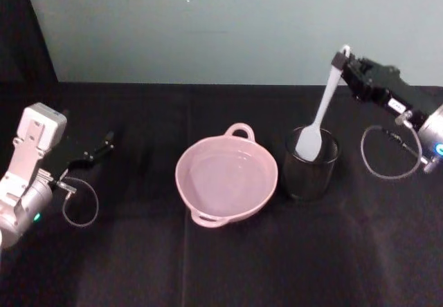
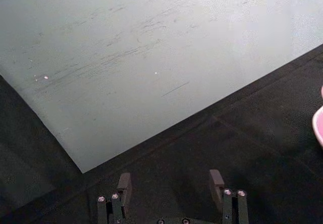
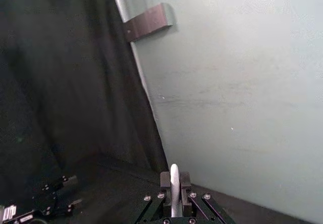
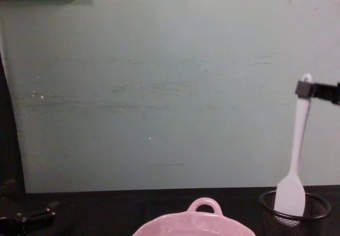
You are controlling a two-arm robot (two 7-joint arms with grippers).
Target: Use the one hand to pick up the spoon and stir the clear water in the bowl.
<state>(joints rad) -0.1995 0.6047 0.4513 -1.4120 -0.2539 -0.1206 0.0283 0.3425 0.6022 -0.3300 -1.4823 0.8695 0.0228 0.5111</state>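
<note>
- Right gripper [image 1: 342,61] clamps the spoon [image 1: 320,117] by its handle tip, blade inside the mesh cup [image 1: 310,177] beside the bowl [image 1: 182,182]
- Left gripper [image 1: 104,144], fingers apart, near the left edge of the tabletop [image 1: 221,272]

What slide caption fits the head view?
Right gripper shut on the white plastic long-handled spoon, blade inside the black wire-mesh cup beside the pale pink glossy bowl; left gripper open, parked at left.
</note>
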